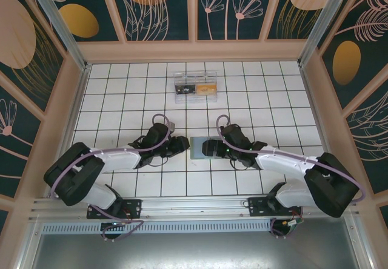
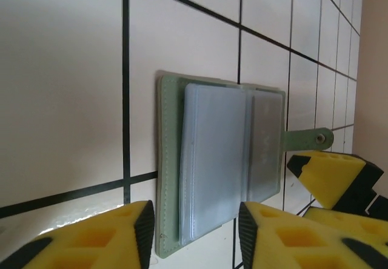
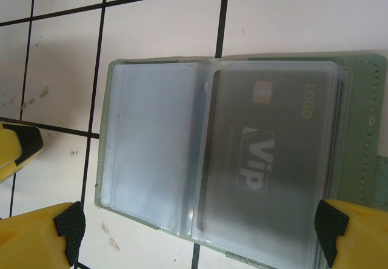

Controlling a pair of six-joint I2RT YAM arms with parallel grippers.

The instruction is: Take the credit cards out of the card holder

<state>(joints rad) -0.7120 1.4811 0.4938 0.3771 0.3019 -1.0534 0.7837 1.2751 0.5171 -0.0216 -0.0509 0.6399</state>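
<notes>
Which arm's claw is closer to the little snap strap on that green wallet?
Right. The right gripper sits just beside the strap. The left gripper hangs open at another edge of the wallet, farther from the strap.

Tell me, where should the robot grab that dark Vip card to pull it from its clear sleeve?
Likely the edge of the Vip card beside the middle fold, where a notch seems to open its sleeve. It lies flat under plastic in the open card holder, so pinch that edge, coming low from over the empty sleeve.
</notes>
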